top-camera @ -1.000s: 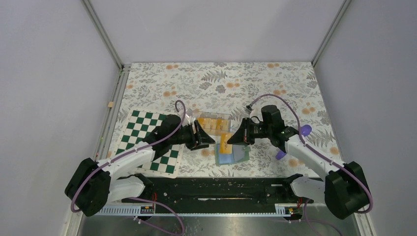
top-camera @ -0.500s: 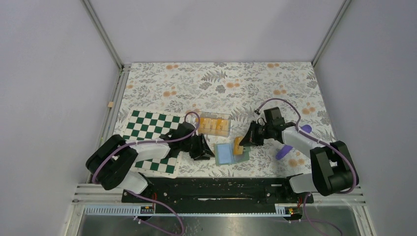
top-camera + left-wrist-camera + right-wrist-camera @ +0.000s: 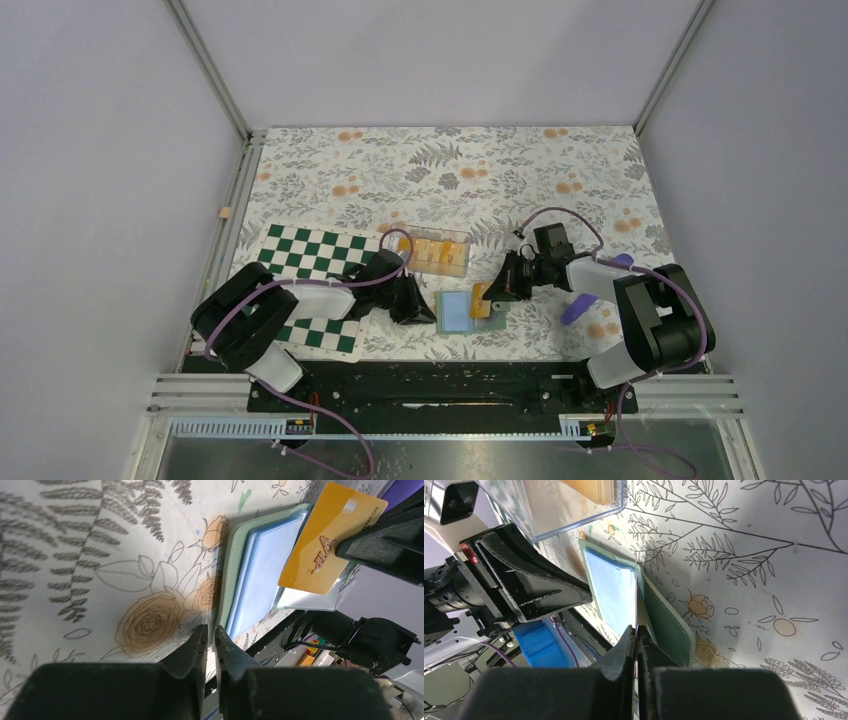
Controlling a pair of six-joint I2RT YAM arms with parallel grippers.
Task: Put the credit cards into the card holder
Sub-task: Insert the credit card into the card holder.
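The card holder (image 3: 457, 312) lies open near the front edge, pale blue inside with a green cover (image 3: 669, 625). My right gripper (image 3: 492, 292) is shut on one orange credit card (image 3: 324, 542), which stands tilted over the holder's right half; the right wrist view shows it edge-on between the fingertips (image 3: 636, 628). More credit cards (image 3: 432, 250) sit in a clear tray (image 3: 452, 268) behind the holder. My left gripper (image 3: 211, 629) is low on the cloth at the holder's left edge (image 3: 227, 595). Its jaws are drawn together to a thin slit with the holder's left edge between them.
A green-and-white chequered board (image 3: 305, 275) lies to the left under my left arm. A purple object (image 3: 573, 311) rests right of the holder beside my right arm. The black rail (image 3: 440, 378) runs along the front edge, close to the holder.
My left jaws have closed from clearly apart to nearly together, and that gripper has dropped to the holder's left edge. The right gripper has lowered the card towards the holder.
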